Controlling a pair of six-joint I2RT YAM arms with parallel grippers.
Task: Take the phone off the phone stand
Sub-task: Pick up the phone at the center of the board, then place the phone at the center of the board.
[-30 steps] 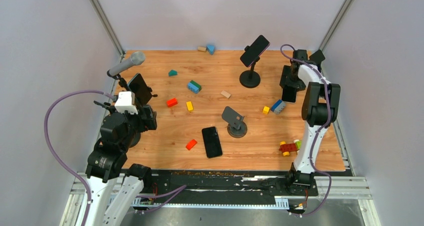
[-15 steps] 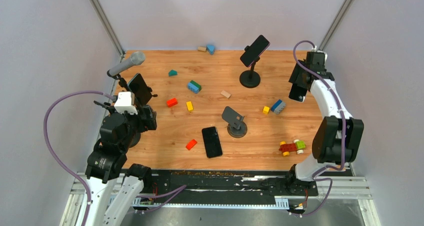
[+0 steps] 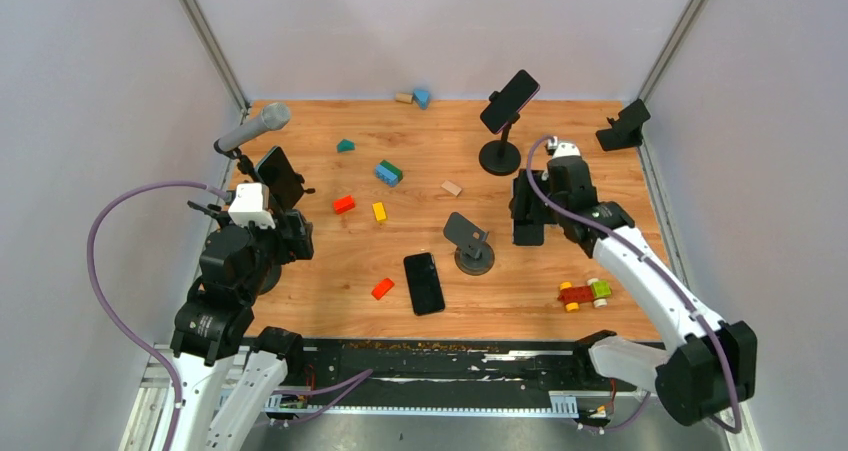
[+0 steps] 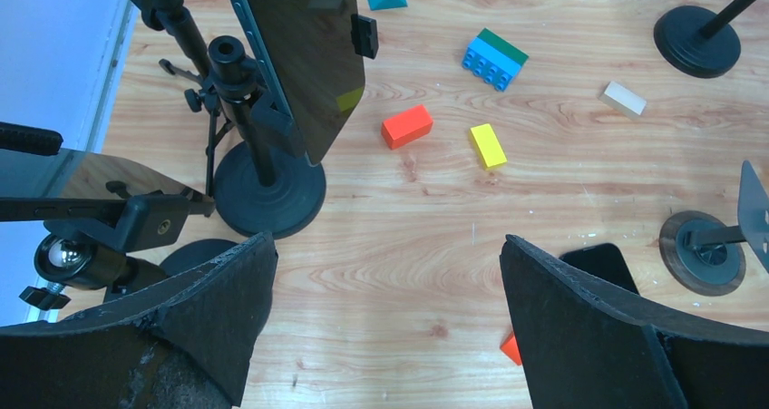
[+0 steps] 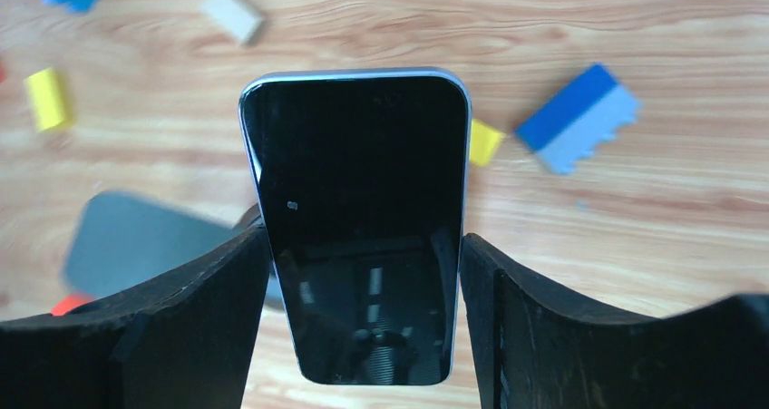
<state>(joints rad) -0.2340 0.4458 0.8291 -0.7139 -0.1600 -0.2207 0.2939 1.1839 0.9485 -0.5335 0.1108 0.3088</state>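
Wooden surface (image 3: 330,261) strewn with toy bricks (image 3: 388,172). Right pincer (image 5: 363,273) clamps a slim, rigid, probably slippery phone (image 5: 358,182) by its long edges; left pincer (image 4: 385,250) gapes empty.

Below the right gripper (image 5: 363,246) and its phone (image 5: 363,200), bare wood opens ahead. A grey stand (image 5: 136,241) sits close on its left and a blue-grey brick (image 5: 580,119) on its right. A round-based stand (image 4: 269,191) blocks ahead-left of the left gripper (image 4: 385,246).
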